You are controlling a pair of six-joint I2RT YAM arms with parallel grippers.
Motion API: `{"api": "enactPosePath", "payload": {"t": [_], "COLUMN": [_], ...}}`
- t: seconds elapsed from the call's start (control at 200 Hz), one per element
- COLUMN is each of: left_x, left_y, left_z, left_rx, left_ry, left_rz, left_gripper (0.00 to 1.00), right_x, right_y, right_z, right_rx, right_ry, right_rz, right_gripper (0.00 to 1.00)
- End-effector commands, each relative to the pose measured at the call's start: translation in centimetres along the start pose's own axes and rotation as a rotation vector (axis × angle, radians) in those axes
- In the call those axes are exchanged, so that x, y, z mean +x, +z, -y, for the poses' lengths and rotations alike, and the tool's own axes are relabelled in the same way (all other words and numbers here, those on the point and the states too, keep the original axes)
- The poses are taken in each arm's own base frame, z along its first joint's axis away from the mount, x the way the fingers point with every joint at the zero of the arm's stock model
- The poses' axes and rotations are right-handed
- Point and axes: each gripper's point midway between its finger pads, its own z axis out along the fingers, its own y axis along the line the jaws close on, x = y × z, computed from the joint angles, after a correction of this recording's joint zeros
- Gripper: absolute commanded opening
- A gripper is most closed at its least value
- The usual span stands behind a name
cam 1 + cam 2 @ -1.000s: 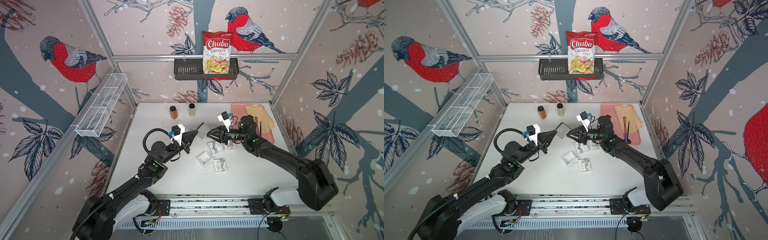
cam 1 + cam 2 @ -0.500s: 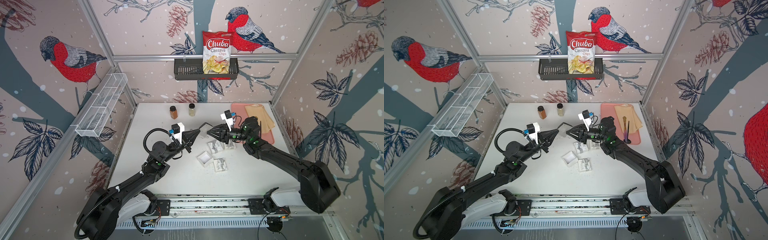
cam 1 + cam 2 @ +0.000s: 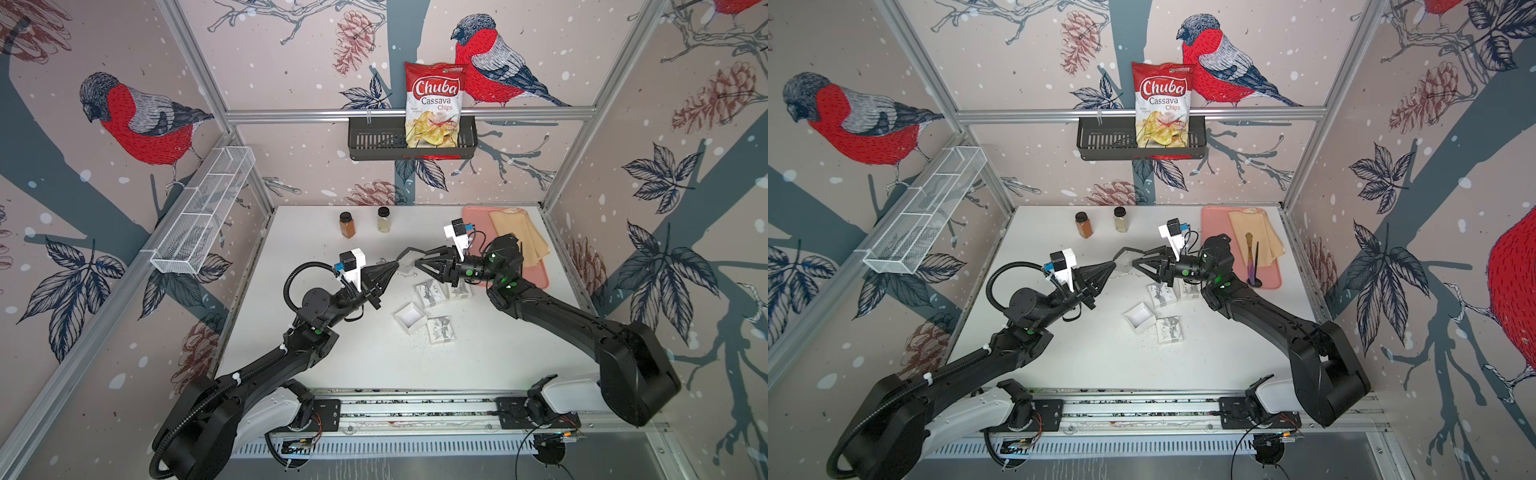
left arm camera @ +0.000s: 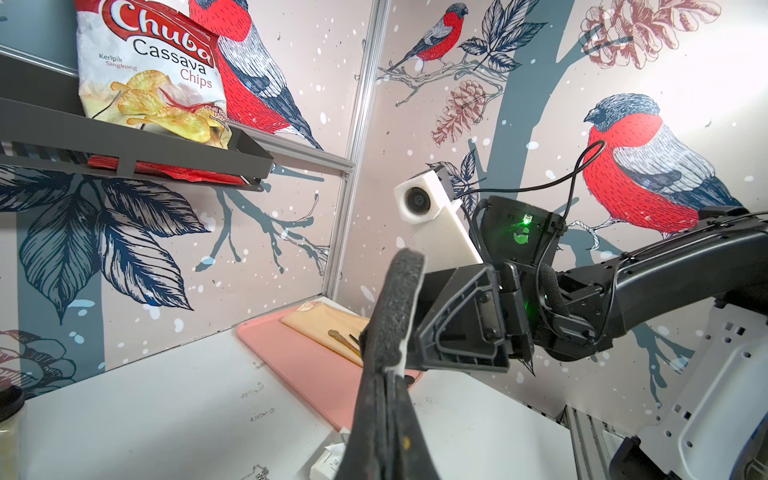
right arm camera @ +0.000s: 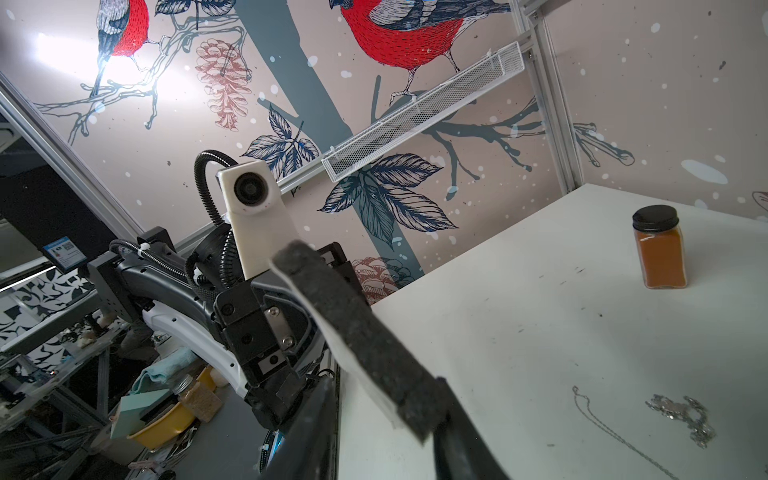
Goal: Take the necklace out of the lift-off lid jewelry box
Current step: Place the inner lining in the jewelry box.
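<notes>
A: Began at the left of a top view. Saw what?
B: Saw the left gripper point(image 3: 392, 266), fingers squeezed together on one corner of a foam pad point(image 3: 409, 259). Flat and square. Dark and fuzzy on one face, smooth and white on the other.
A: Found the necklace?
B: Yes. Found the necklace point(image 5: 677, 413) in the lower right of the right wrist view, lying loose on the white table point(image 3: 478, 365), not in any box. Thin silver chain, with a bumpy, shiny clump. Traced the chain slanting from beside the clump down to the bottom edge.
A: Placed it how from the grippers?
B: Judged it low on the table, well below both gripper tips, a bit to one side of the raised pad. Could not pick the nearer arm.
A: Then further right?
B: Saw the right gripper point(image 3: 419, 258), jaws apart, clamped on nothing. Saw the pad's other end poking in between, maybe brushing one finger.
A: And lower in the frame?
B: Spotted the white box point(image 3: 409, 318), square, made of card, lid off, bare inside. Spotted patterned boxes point(image 3: 440, 330) just beside it.
A: Guessed what next?
B: Thought the job nearly done. Maybe only needed to put the pad down. Would need a low, soft pinch for such a thin chain.
</notes>
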Motion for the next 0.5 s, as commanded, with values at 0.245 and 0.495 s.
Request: {"api": "enactPosePath", "payload": {"t": [0.245,0.495], "left_x": [-2.3,-1.8], "left_y": [-0.1,0.1], "left_z": [0.9,0.5], "left_rx": [0.038,0.029], "left_ry": [0.003,-0.021], "left_rz": [0.088,0.087], "left_gripper": [0.0,0.0], "right_x": [-0.4,-0.9], "right_y": [0.1,0.1], "right_z": [-1.0,-2.2], "right_rx": [-0.05,-0.077], "right_ry": [-0.028,-0.055], "right_rz": [0.019,0.034], "right_gripper": [0.54,0.32]}}
